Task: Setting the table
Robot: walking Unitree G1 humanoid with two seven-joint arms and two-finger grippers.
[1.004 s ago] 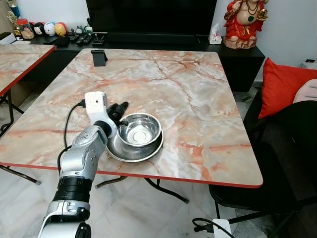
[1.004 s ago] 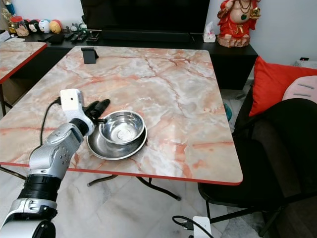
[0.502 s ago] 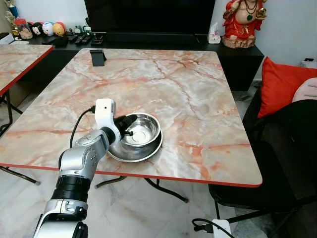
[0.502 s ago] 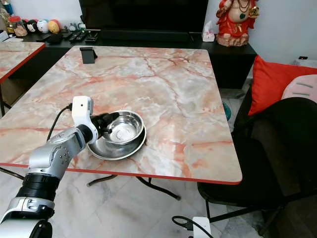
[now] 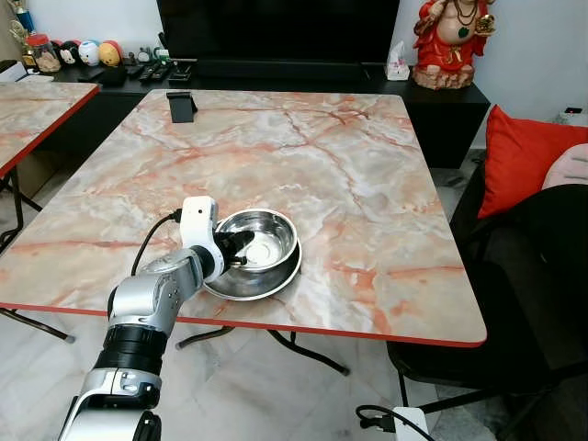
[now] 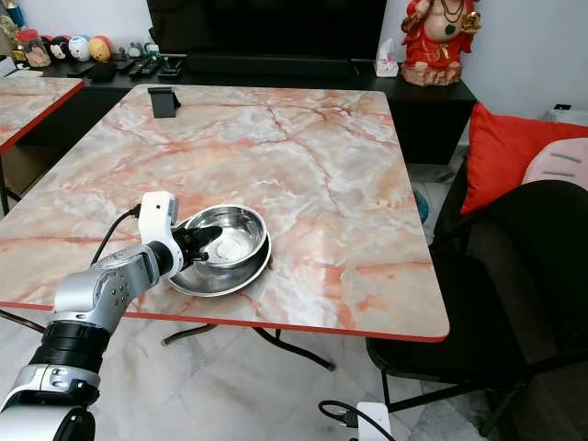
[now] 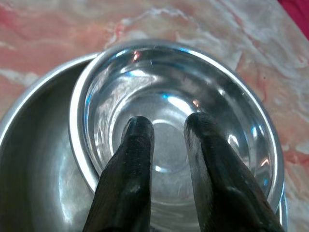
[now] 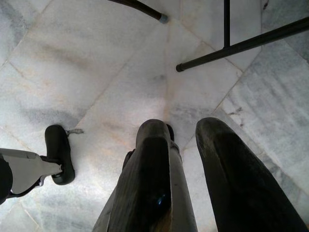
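Observation:
A small steel bowl point(image 5: 272, 241) rests inside a wider steel plate point(image 5: 250, 284) near the front edge of the marble table point(image 5: 349, 156). My left gripper point(image 5: 240, 251) reaches over the bowl's left rim, with its fingertips down inside the bowl. In the left wrist view the two black fingers point(image 7: 137, 145) stand a little apart over the bowl's bottom point(image 7: 227, 111), with nothing between them, and the plate point(image 7: 34, 140) shows around the bowl. My right gripper point(image 8: 182, 128) hangs idle over the marble floor, its fingers apart.
A black phone stand point(image 5: 183, 106) sits at the table's far left. A second marble table point(image 5: 28, 110) stands to the left. A black chair point(image 5: 524, 276) and a red cushion point(image 5: 524, 156) are on the right. A red statue point(image 5: 450, 41) stands on the dark sideboard behind.
My left gripper has moved right and down, from beside the bowl's left rim to inside the bowl. The bowl and plate stay in place.

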